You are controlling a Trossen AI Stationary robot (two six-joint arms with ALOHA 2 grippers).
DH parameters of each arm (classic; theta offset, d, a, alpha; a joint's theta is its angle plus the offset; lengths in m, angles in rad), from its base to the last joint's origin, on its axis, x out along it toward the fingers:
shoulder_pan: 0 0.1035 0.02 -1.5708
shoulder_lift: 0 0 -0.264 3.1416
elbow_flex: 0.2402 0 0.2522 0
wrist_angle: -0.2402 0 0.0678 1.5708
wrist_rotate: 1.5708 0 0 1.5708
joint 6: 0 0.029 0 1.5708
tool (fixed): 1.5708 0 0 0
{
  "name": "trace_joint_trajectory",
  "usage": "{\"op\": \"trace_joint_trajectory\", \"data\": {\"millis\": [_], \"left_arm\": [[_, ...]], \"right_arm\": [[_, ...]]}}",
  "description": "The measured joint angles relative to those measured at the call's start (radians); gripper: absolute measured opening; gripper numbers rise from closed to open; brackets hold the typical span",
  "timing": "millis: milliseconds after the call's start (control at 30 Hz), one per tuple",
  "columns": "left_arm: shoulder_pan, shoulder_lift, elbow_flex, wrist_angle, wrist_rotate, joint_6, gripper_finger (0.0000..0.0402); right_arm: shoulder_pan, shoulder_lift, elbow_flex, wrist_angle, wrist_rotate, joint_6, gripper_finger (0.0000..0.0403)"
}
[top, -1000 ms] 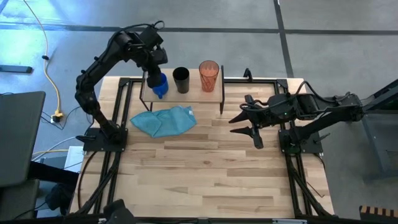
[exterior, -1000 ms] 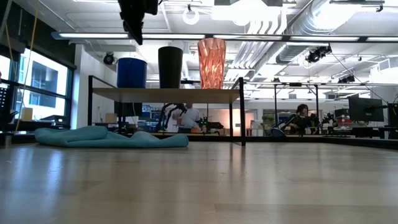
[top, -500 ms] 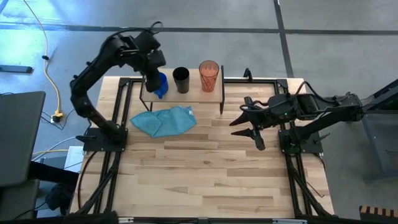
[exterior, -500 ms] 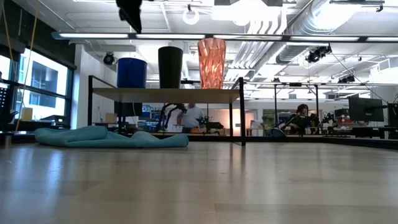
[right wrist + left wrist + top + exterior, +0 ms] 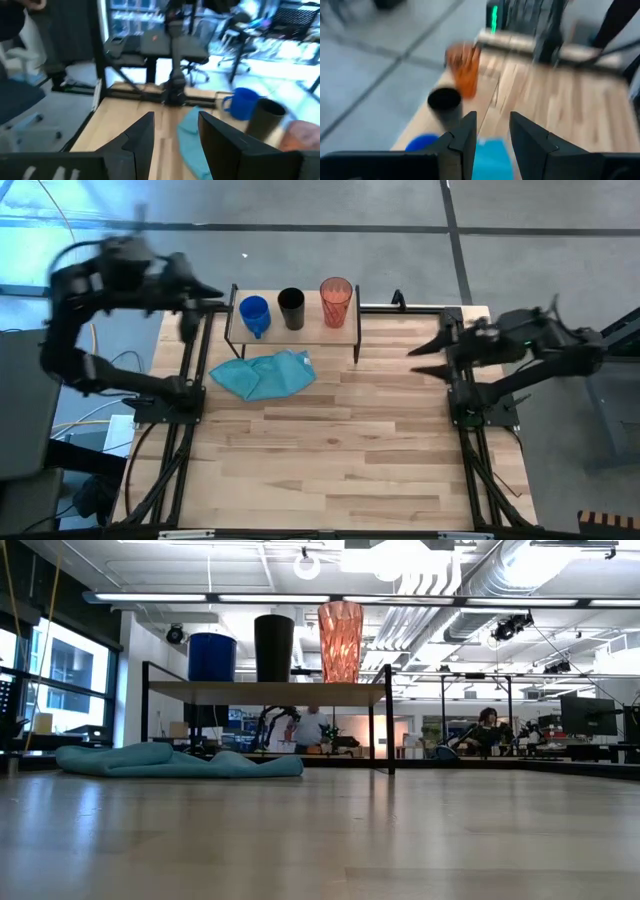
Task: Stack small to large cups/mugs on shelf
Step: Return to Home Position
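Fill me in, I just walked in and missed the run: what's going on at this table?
The blue mug, black cup and red-orange tumbler stand in a row on the shelf, shortest to tallest, none held. The left gripper is open and empty, over the table's back-left corner near the shelf. The right gripper, also open and empty, hangs over the table's right side. A teal cloth lies on the table in front of the shelf.
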State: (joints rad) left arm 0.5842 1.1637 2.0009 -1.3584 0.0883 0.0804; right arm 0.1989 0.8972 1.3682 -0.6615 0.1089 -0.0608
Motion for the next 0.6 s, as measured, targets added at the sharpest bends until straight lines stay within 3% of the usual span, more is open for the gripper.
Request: {"op": "trace_joint_trajectory", "data": {"millis": [233, 600], "left_arm": [[-0.074, -0.255, -0.176, 0.212, 0.001, -0.089, 0.0106], [-0.081, -0.613, -0.632, 0.521, 0.025, -0.220, 0.0106]], "right_arm": [[0.000, -0.160, -0.110, 0.075, 0.047, 0.018, 0.0144], [0.000, -0.308, -0.332, 0.333, 0.047, 0.013, 0.0144]]}}
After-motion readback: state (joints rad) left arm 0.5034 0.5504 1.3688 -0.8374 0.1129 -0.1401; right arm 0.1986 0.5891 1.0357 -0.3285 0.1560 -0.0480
